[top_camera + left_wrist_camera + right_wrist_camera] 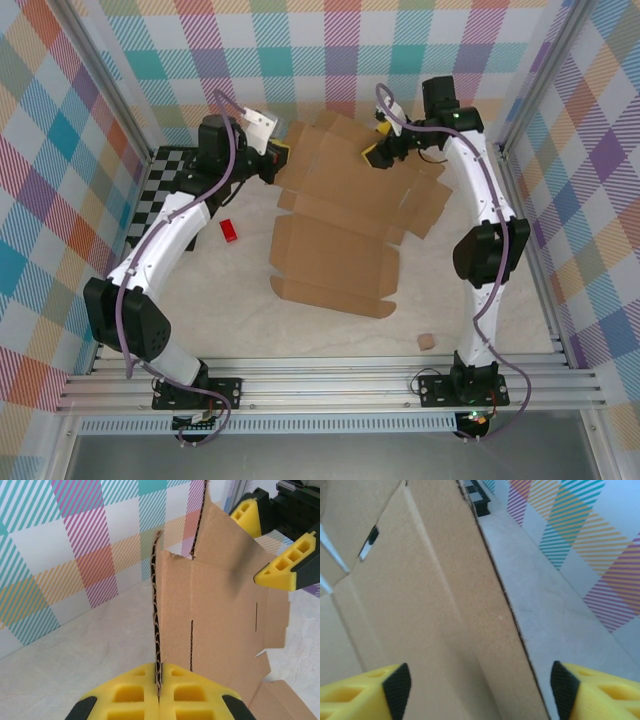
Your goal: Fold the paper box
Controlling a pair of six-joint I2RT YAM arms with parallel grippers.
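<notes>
1. Clearly, the folding is at an early stage. The paper box [335, 235] lies in the middle of the tabletop [230, 310] as an open die-cut sheet, and no wall is locked or tab tucked.
2. At about 11 o'clock, the left gripper [270, 155] has its fingers [125, 695] closed fully on the edge of a left flap. In the left wrist view this flap stands upright out of them.
3. At about 1 o'clock, the right gripper [378, 152] has its fingers [365, 695] wide apart, one on each side of a far panel's edge. Neither pad seems to press the cardboard, so I judge that it holds nothing yet.
4. Only the part of the sheet toward 12 o'clock is raised, and the panels toward 6 o'clock lie flat. By my judgement almost all the work is left: raising the walls, folding them over and tucking the tabs.
5. The surface is pale and lightly speckled. A black-and-grey chessboard [160, 190] lies at 10 o'clock, partly under the left arm. A small red block [231, 231] is near the sheet at 9 o'clock. A tiny brown scrap [427, 341] lies at 5 o'clock, well apart from the sheet.
6. Walls [120, 60] with a coloured plaid pattern close three sides. Metal rails [330, 385] at 6 o'clock carry both arm bases.
</notes>
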